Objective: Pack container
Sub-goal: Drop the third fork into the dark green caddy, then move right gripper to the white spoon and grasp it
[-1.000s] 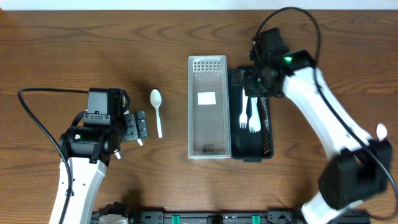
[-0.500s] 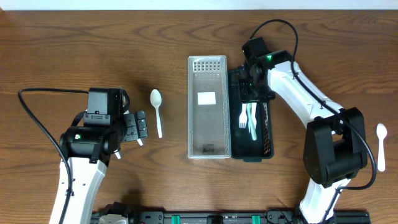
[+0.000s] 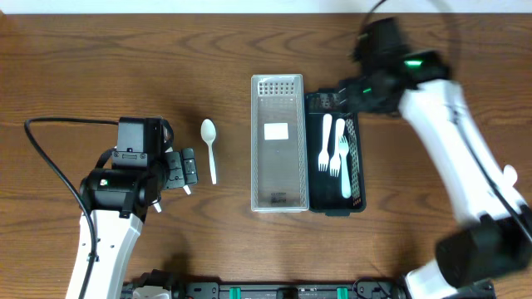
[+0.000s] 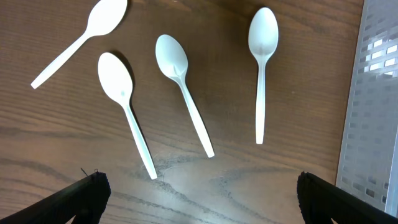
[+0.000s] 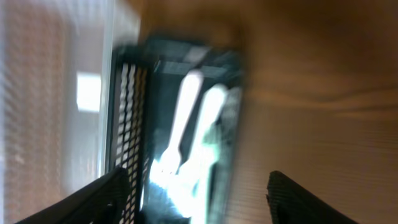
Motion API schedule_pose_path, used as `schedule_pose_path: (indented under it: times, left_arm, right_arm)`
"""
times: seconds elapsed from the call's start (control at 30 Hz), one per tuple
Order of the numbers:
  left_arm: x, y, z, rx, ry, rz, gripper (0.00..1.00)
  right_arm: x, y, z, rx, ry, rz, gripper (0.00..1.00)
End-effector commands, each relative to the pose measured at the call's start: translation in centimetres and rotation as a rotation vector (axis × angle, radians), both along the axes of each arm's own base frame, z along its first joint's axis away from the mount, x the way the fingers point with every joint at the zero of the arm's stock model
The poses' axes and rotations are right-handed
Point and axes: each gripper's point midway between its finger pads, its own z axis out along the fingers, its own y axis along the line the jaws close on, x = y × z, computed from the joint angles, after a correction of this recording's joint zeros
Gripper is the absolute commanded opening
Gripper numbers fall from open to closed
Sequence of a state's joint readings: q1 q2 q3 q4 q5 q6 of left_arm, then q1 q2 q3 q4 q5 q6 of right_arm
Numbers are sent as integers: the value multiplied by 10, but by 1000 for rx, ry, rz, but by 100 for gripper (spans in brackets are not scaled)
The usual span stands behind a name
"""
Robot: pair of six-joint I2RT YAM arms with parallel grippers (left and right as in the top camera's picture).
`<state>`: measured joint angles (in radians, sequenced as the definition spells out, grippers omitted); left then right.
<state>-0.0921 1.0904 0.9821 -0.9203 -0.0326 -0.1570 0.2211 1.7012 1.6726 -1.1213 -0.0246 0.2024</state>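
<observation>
Wood-grain table [image 3: 100, 50] filled the overhead view. The left arm [image 3: 108, 224] rose from the lower left of the frame, with its wrist turned toward the centre. The left gripper [image 4: 202, 199] was spread wide. Its dark fingers [image 4: 87, 196] sat in the two bottom corners of the left wrist view, with bare wood between them and nothing held. Above them in that view lay four white spoons [image 4: 183, 93], bowls up and handles down, apart from one another. The overhead view showed only one of them, left of centre; the arm covered the rest. A fifth spoon [image 3: 509, 184] lay alone at the right edge of the overhead frame.

A clear perforated tray [image 3: 279, 141] stood upright in the middle of the overhead frame. The black container [image 3: 359, 166] sat just beside it on the right, their long sides touching or nearly so. White forks [image 3: 332, 148] lay lengthwise inside the container, two with their tines toward the bottom of the frame and one with its tines toward the top.

The right arm [image 3: 449, 124] came in from the lower right and reached up and over to the container's top end, wrist bent down above it. The right wrist view was blurred, but the right gripper [image 5: 199, 193] was parted, one finger [image 5: 298, 199] at each lower corner. It gripped nothing and hung above the container and forks
</observation>
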Motion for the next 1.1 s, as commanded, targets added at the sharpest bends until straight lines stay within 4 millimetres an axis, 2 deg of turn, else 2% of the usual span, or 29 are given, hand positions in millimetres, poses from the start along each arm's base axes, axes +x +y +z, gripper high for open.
schedule_pose_path:
  times: [0.0, 0.03, 0.07, 0.13, 0.17, 0.23, 0.37, 0.5, 0.73, 0.9, 1.07]
  left_arm:
    - [0, 3, 0, 9, 3, 6, 98]
    - [0, 3, 0, 9, 3, 6, 98]
    - [0, 3, 1, 9, 2, 6, 98]
    - [1, 3, 1, 8, -1, 6, 98]
    - [1, 3, 1, 8, -3, 6, 98]
    - [2, 3, 1, 8, -5, 6, 98]
    - [3, 2, 2, 7, -12, 6, 98]
    - [4, 2, 2, 7, -14, 7, 98]
    - [3, 2, 2, 7, -13, 6, 98]
    - [3, 2, 2, 7, -13, 7, 98]
    - [4, 2, 2, 7, -14, 6, 98]
  right_arm:
    - [-7, -71, 63, -31, -163, -141, 81]
    - [-12, -91, 72, -30, -183, -192, 84]
    - [-21, -118, 81, -37, -203, -266, 87]
    - [-38, -167, 89, -52, -209, -401, 90]
    - [-45, -183, 89, -62, -203, -440, 91]
    - [-64, -225, 85, -98, -171, -523, 92]
    - [-85, -275, 65, -72, -121, -651, 93]
    - [-93, -311, 38, -94, -64, -680, 95]
    - [-98, -355, -19, -89, 69, -729, 99]
    - [-107, -379, -69, -88, 203, -767, 99]
    - [-111, -384, -115, -59, 316, -697, 98]
